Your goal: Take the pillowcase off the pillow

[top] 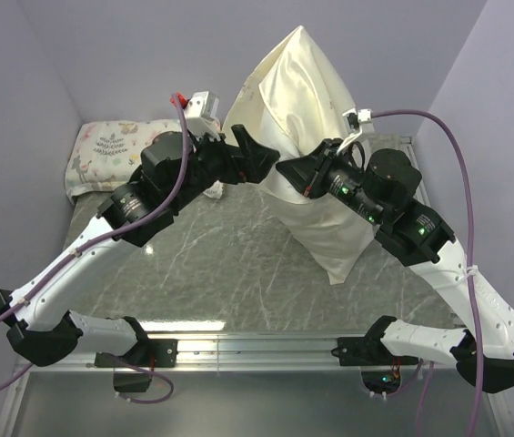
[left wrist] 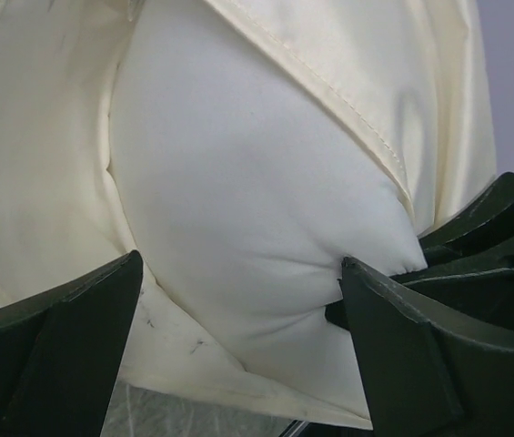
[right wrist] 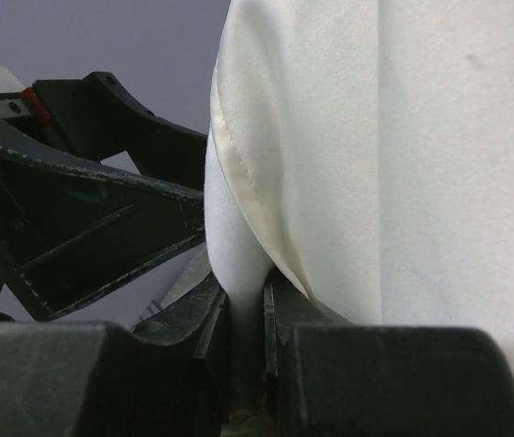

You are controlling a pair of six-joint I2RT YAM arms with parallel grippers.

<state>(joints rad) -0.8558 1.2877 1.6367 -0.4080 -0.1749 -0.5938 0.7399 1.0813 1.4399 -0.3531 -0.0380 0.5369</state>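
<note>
The cream pillowcase (top: pixel 297 82) stands on end, leaning at the back of the table, with the white pillow inside it. In the left wrist view the pillow (left wrist: pixel 238 182) bulges out of the pillowcase's hemmed opening (left wrist: pixel 347 100). My left gripper (top: pixel 258 157) is open, its fingers on either side of that bulge (left wrist: pixel 240 264), touching it. My right gripper (top: pixel 286 173) is shut on a pinch of the white pillow (right wrist: pixel 238 246) right beside the cream hem (right wrist: pixel 238 173) of the pillowcase. The two grippers are close together, tip to tip.
A small floral-print pillow (top: pixel 111 150) lies at the back left against the wall. Lilac walls close in the table (top: pixel 211 264) on the left, back and right. A metal rail (top: pixel 257 346) with both arm bases runs along the near edge.
</note>
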